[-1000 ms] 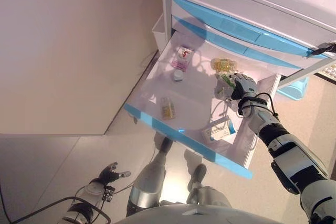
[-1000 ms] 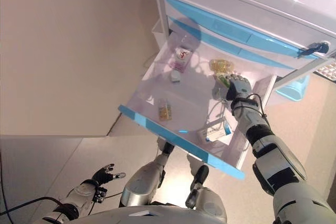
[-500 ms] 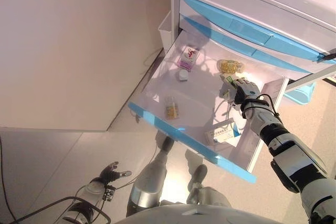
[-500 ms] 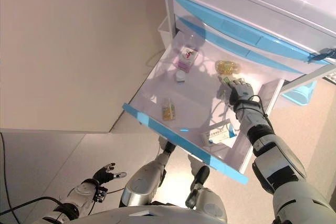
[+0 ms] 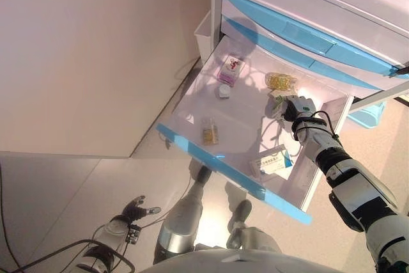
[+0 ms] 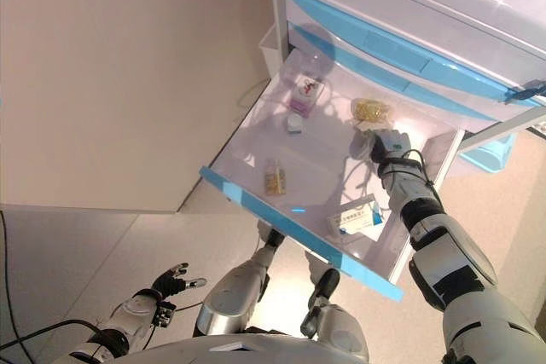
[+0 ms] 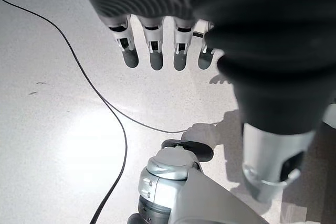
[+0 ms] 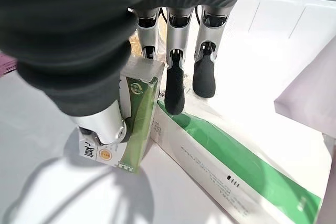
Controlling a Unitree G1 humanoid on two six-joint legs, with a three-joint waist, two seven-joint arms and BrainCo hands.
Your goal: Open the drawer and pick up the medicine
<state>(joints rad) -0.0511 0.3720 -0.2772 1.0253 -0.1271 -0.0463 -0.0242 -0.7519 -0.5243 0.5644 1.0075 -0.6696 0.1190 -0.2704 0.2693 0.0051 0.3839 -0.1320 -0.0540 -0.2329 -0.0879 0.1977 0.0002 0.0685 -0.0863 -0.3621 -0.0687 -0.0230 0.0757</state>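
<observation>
The white drawer with a blue front [image 5: 217, 158] stands pulled open. My right hand [image 5: 298, 108] is inside it at the far right. In the right wrist view the thumb [image 8: 100, 124] and fingers [image 8: 175, 85] pinch a small upright green-and-white medicine box [image 8: 137, 113]. A long green-and-white box [image 8: 231, 182] lies flat right beside it on the drawer floor. My left hand [image 5: 134, 210] hangs low near the floor, its fingers [image 7: 152, 51] straight and empty.
Also in the drawer are a pink-and-white box [image 5: 231, 70], a small white piece [image 5: 223, 91], an amber bottle [image 5: 208, 131], a bottle of yellow capsules [image 5: 280, 82] and a blue-and-white box [image 5: 271, 161]. Shut blue-fronted drawers [image 5: 300, 36] are above. A blue bin [image 5: 367, 114] stands at the right.
The whole view has shifted as the camera moved. My right hand stays at the green-and-white boxes in the drawer's right side. The left hand has not moved.
</observation>
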